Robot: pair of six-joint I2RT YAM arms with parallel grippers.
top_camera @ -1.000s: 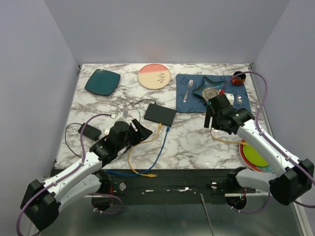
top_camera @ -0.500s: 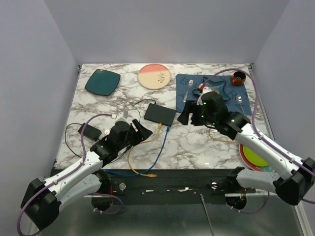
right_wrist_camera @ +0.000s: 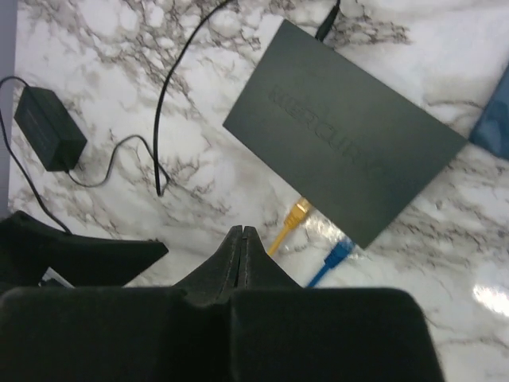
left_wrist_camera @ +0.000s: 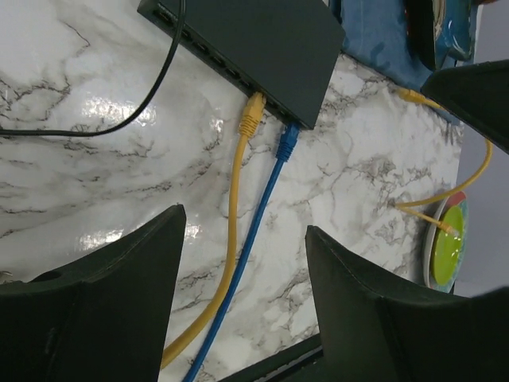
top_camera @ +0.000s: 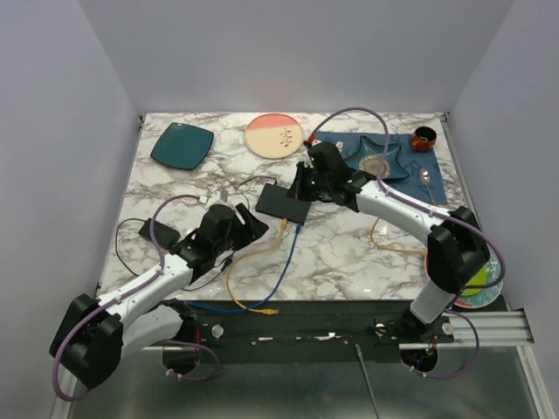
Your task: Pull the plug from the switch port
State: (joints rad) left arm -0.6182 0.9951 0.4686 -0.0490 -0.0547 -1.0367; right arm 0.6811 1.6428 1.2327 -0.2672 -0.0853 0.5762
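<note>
Glossy marble tabletop [top_camera: 349,253] (grey-veined) under switch [top_camera: 281,204]; lavender walls [top_camera: 297,52] around.

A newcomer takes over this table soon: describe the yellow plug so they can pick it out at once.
On the marble table, look near the middle for the flat black switch. Two plugs sit side by side in its near edge. The yellow plug is the left one in the overhead view, close beside the blue plug; colour alone tells them apart.

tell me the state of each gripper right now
Left gripper: open, holding nothing.
Right gripper: shut, nothing between its fingers.
</note>
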